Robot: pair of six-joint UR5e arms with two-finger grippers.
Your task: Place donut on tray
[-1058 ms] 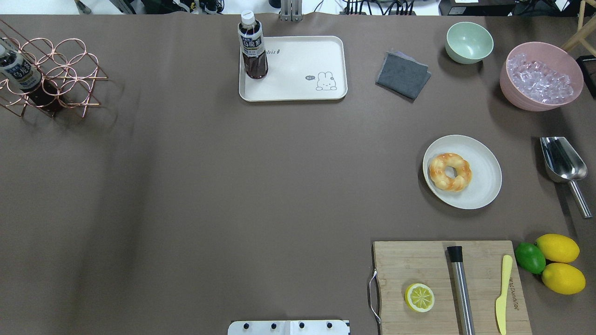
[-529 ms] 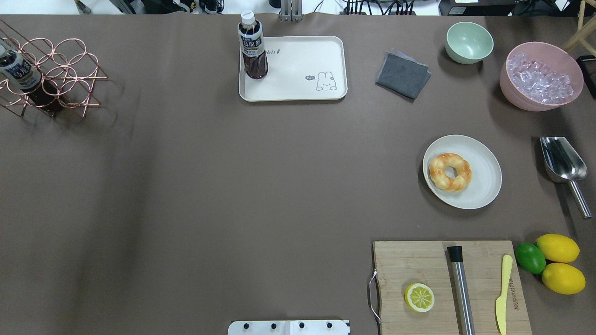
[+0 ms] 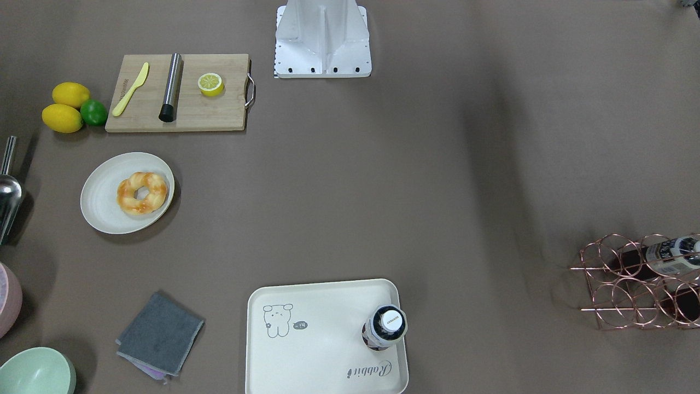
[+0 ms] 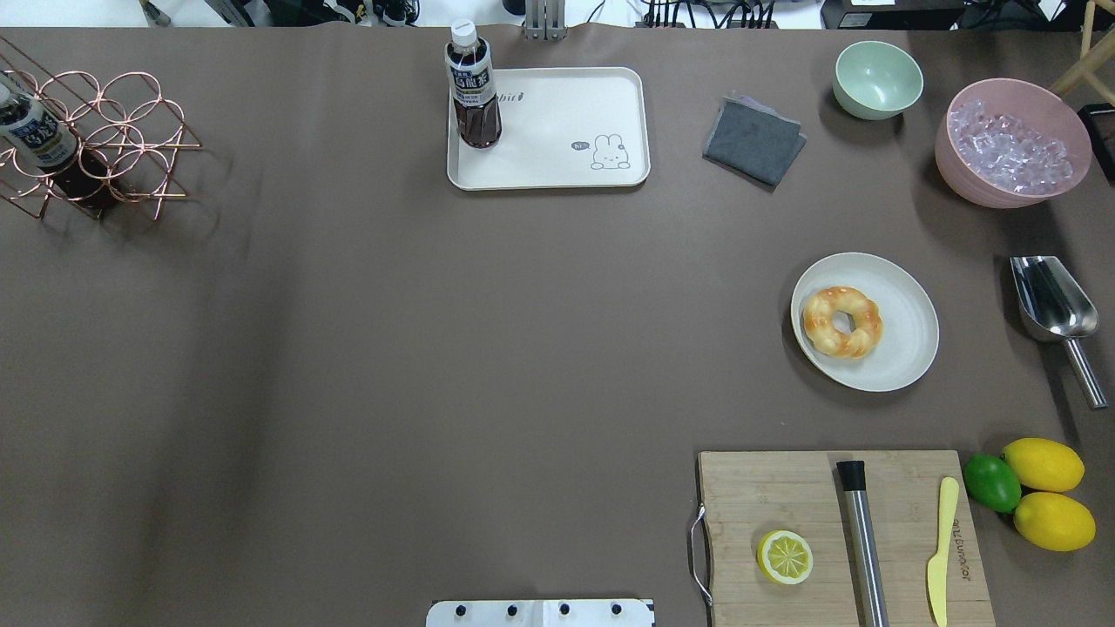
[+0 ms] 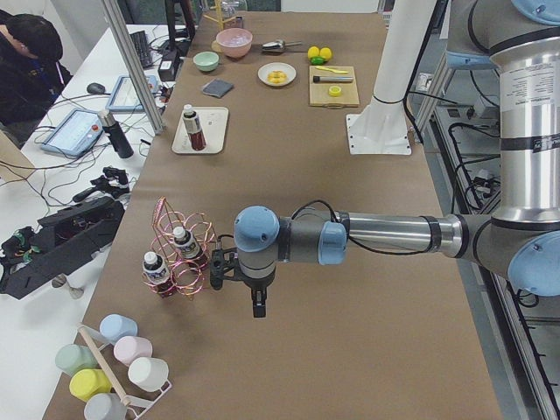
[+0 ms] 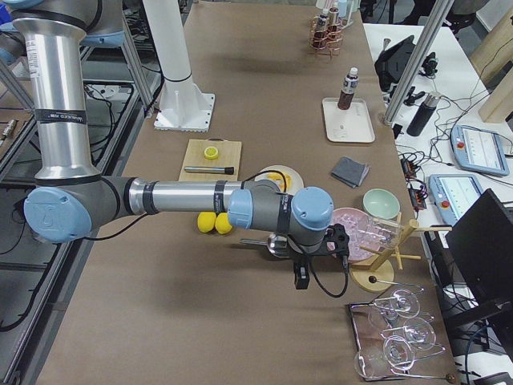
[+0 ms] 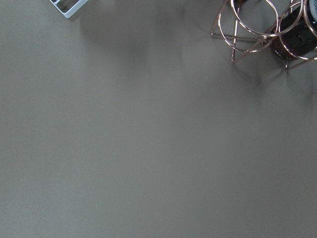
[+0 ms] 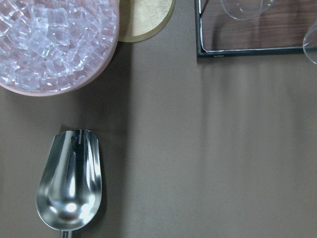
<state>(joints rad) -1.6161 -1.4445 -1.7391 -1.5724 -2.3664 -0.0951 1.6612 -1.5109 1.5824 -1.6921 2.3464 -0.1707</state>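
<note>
The donut (image 4: 841, 321) is golden with orange-brown patches and lies on the left part of a round off-white plate (image 4: 910, 322) at the right. It also shows in the front-facing view (image 3: 141, 192). The cream tray (image 4: 557, 122) sits at the far middle, also in the front-facing view (image 3: 322, 339), with a dark drink bottle (image 4: 473, 87) standing on its left end. My left gripper (image 5: 256, 302) hangs over the table's left end near the wire rack. My right gripper (image 6: 300, 281) hangs beyond the right end near the ice bowl. Both show only in the side views, so I cannot tell whether they are open or shut.
A grey cloth (image 4: 754, 140), a green bowl (image 4: 877, 78) and a pink bowl of ice (image 4: 1010, 144) stand at the far right. A metal scoop (image 4: 1052, 305) lies right of the plate. A cutting board (image 4: 758, 496) holds a halved lemon (image 4: 785, 556). A copper wire rack (image 4: 96, 144) stands far left.
</note>
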